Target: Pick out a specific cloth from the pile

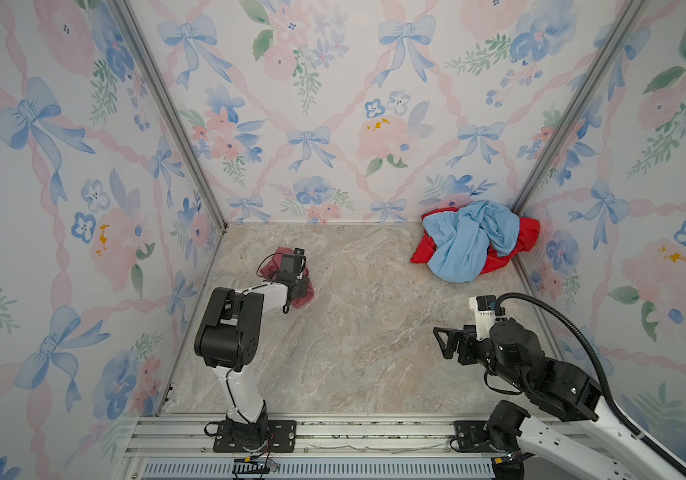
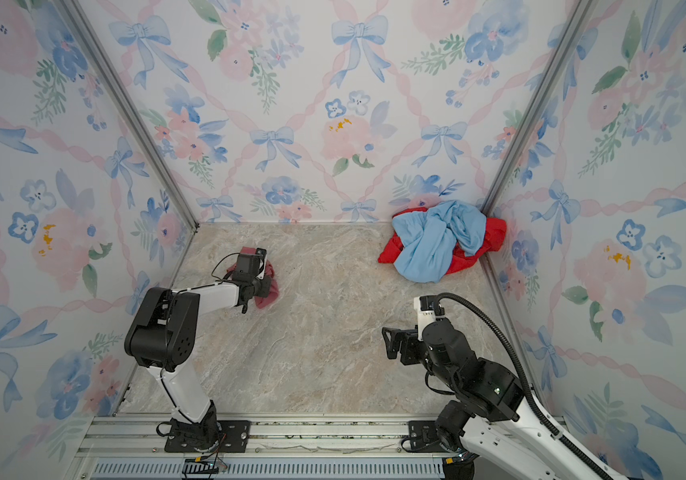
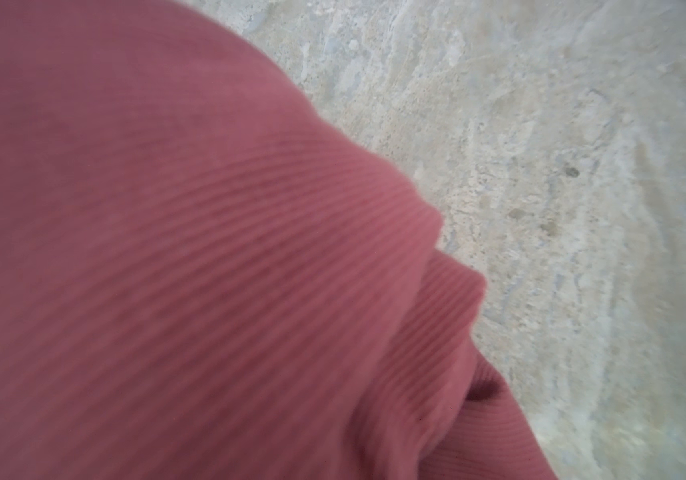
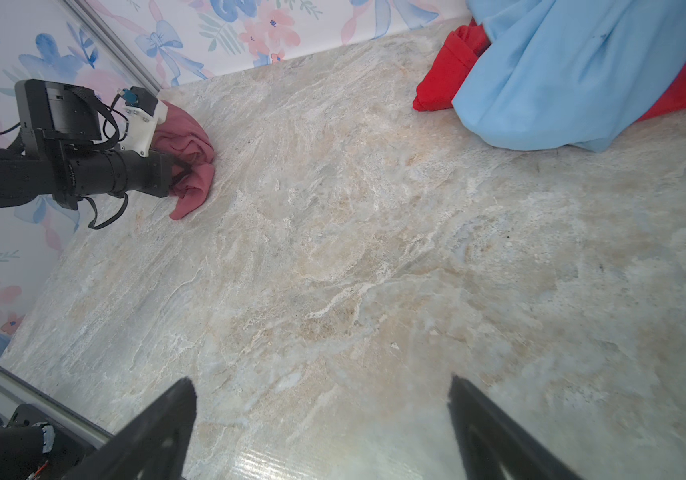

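The tabletop [image 1: 354, 340] was beige-grey marble with pale veins. Three walls [image 1: 316, 108] stood around it, papered with blue bows, pink ribbons and flowers. Metal posts [image 1: 168, 112] ran up both back corners. A grooved metal rail [image 1: 374, 434] lay along the front edge, with a slotted strip [image 1: 333, 469] just beside it.

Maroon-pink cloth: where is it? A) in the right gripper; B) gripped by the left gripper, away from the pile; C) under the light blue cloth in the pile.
B: the left gripper is shut on the cloth, well apart from the pile; the right gripper stands open, empty.
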### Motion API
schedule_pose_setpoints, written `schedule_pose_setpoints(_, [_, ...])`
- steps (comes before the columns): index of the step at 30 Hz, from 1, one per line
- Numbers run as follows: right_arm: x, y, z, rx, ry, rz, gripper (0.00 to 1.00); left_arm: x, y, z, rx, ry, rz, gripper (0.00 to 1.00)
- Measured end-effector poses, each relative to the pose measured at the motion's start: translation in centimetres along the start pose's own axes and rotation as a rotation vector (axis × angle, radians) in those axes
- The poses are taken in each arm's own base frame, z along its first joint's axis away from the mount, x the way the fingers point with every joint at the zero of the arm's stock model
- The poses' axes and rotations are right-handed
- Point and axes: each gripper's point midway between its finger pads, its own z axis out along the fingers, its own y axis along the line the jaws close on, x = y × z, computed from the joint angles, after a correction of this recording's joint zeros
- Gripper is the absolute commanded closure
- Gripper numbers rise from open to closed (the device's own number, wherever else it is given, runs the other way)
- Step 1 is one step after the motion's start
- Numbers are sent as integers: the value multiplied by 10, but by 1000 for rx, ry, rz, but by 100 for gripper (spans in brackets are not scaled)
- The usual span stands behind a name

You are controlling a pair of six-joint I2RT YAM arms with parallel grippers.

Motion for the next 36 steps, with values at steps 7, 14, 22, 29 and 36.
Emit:
schedule_pose_setpoints(7, [-1,-2,1,10,-2,1,3,-8,3,-13,8,-13,-8,79])
schedule_pose_setpoints(14, [1,-10,17,63,50,-17,3,-30,11,-35,15,-80,-47,39])
schedule_pose_setpoints(22, [-20,-10,23,47,36,-1,3,-33,13,-40,16,-89,-64,31])
schedule_pose_setpoints(29, [-45,-39,23,135,-48,41,3,-33,56,-93,-164,-298,-157,2])
schedule_pose_setpoints(36, [-46,-122,15,419,-251,60,3,76,84,-128,-381,-427,-304,2])
